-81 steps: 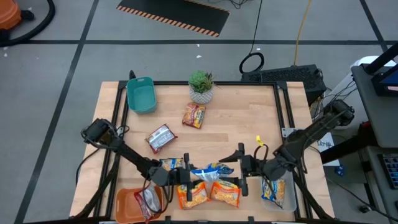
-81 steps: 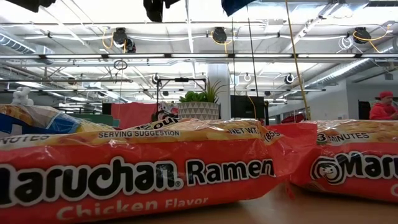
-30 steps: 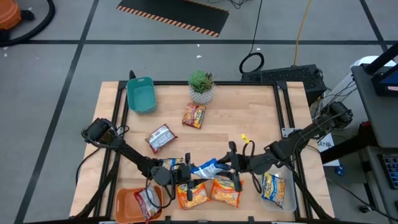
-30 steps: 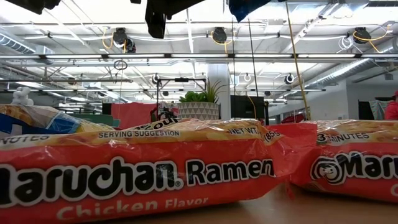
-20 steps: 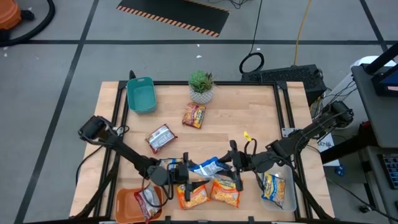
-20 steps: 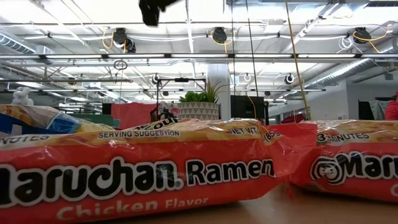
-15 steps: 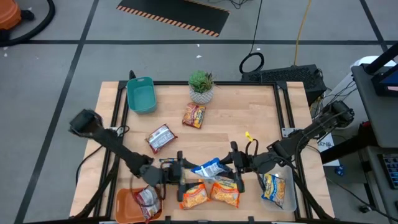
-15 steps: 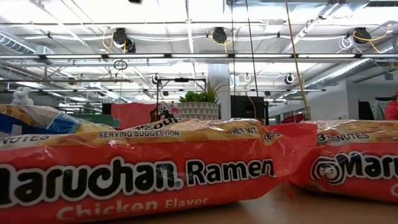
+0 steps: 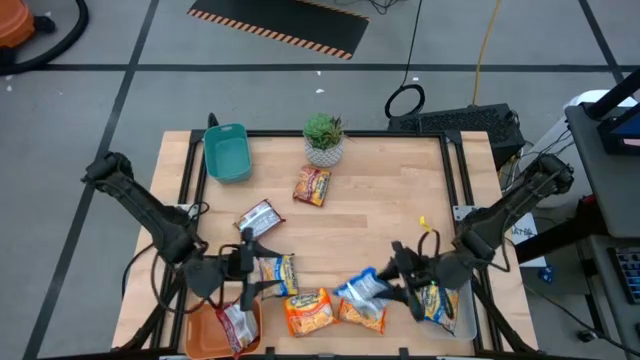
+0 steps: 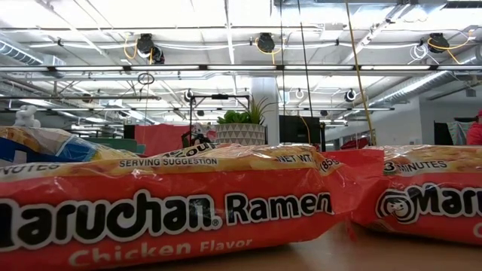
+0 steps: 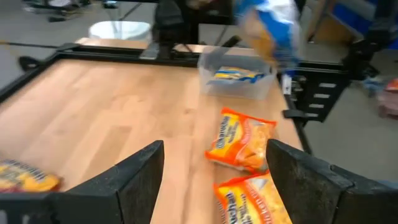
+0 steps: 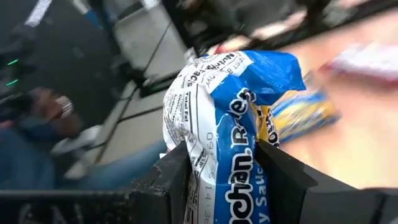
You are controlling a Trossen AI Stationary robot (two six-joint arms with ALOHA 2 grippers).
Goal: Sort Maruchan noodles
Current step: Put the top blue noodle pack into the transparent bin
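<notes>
Blue packet clamped in the right tool, lifted near the clear bin; left tool spread apart, holding nothing.

From above, the left tool hovers just beside a blue-and-yellow packet lying on the tabletop. Counted there: two orange packets side by side at the near edge, one silver-red packet, one dark red packet, one packet in the orange bin, one in the clear bin. The right wrist view shows the wrapper pinched between the fingers; the low view shows orange wrappers close up.
</notes>
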